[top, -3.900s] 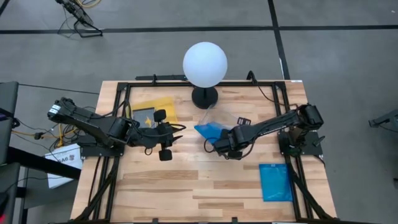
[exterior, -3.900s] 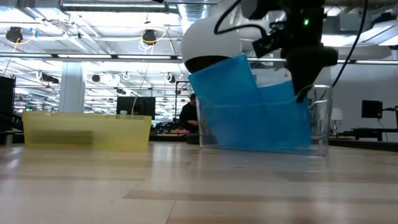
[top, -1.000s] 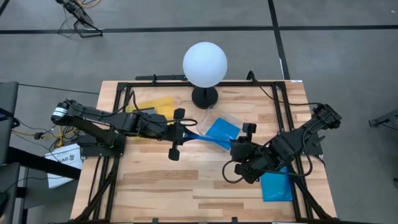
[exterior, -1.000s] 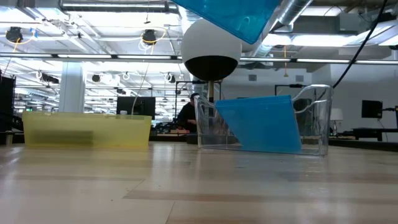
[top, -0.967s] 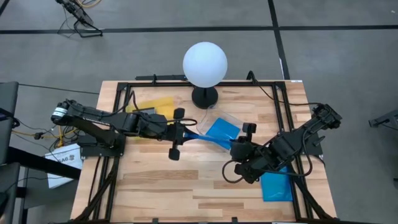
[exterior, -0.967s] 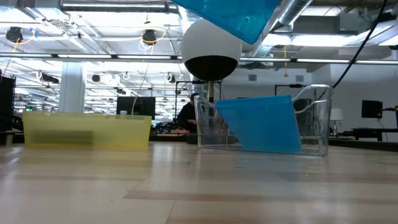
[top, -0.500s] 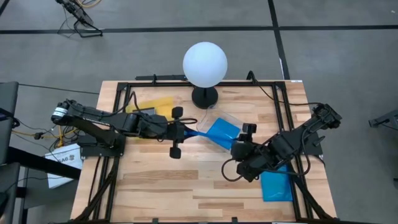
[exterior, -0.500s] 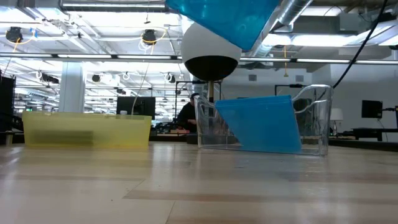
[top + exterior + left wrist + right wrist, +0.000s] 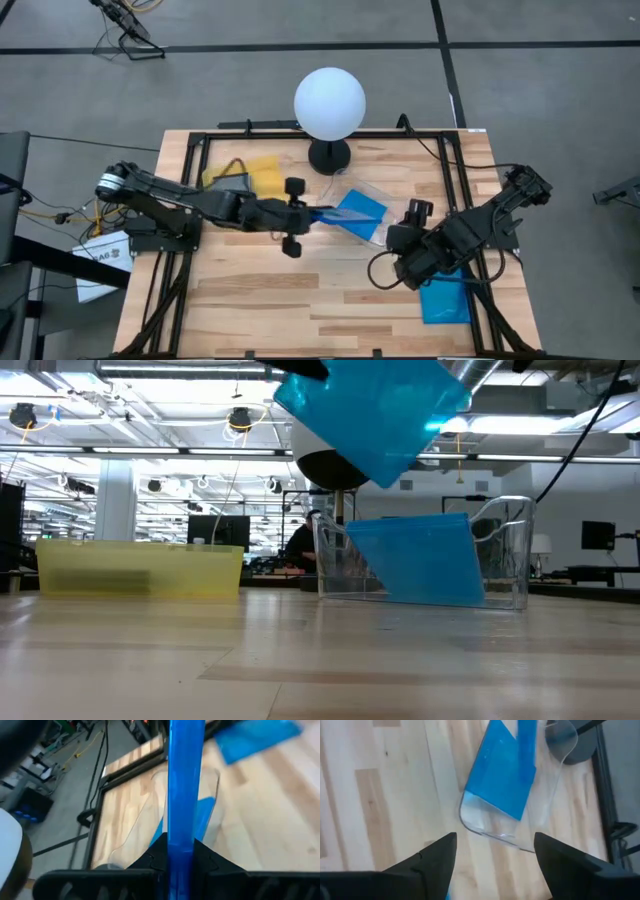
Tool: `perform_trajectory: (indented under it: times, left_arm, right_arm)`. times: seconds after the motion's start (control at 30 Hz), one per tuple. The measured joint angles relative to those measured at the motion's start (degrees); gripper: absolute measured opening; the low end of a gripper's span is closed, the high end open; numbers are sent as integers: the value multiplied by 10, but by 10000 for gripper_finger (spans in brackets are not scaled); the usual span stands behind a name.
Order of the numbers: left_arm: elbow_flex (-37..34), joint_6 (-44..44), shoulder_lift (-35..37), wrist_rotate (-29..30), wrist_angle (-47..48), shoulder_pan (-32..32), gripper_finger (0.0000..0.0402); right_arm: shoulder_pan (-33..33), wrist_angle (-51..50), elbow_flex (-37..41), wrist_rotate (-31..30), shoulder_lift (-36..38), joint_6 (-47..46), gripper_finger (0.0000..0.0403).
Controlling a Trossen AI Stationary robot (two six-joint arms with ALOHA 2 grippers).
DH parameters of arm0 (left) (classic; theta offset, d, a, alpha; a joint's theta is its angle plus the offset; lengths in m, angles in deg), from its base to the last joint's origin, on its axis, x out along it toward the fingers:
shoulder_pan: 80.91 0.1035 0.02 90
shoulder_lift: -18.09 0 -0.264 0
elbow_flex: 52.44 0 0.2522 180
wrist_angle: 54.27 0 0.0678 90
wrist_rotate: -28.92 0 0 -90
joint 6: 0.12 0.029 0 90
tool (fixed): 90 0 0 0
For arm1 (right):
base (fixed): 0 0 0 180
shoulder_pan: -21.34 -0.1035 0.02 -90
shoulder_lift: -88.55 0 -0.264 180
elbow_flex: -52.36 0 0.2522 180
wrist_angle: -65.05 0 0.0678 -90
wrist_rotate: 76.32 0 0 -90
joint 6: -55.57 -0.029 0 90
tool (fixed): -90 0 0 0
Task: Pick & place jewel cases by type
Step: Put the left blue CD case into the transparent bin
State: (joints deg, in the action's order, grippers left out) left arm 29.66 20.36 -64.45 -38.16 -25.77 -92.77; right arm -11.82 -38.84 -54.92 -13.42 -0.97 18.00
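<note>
Blue jewel case (image 9: pixel 372 415) now carried edge-on above clear tray (image 9: pixel 365 190), clenched in left hand (image 9: pixel 312 213); half a second ago it hung short of tray. Second blue case (image 9: pixel 425 560) leans inside tray. Right hand (image 9: pixel 492 854) has backed off toward blue stack (image 9: pixel 444 300) at bench (image 9: pixel 300 310) right edge, fingers gone from nearly closed to wide apart, empty. Judgement: drop into tray imminent; right arm lining up next pick. Yellow tray (image 9: pixel 262 173) untouched.

The left arm reaches across toward the middle, its left gripper (image 9: pixel 300 215) clamped tight, while the right arm bends low at the right, its right gripper (image 9: pixel 492 851) spread wide.
</note>
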Motion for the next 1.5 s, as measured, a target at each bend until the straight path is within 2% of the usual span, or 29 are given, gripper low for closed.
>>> perform_trajectory:
  times: [0.33, 0.63, 0.87, 1.07, 1.3, 1.5]
  left_arm:
    - [137, 84, -131, 106, 113, -17, 19]
    - [245, 105, -233, 127, 238, -18, 19]
    - [279, 102, -296, 177, 246, -18, 27]
    - [286, 74, -310, 175, 253, -18, 24]
    - [286, 40, -310, 150, 254, -14, 56]
    - [286, 12, -310, 132, 254, -5, 67]
  right_arm:
    - [-28, 1, 0, 4, 4, -46, 245]
    - [-36, 1, 0, 5, 4, -61, 235]
    - [-35, 1, 0, 3, 4, -61, 228]
    - [-35, 1, 0, 2, 4, -60, 225]
    - [-35, 1, 0, 2, 3, -55, 225]
    - [-35, 1, 0, 2, 3, -55, 225]
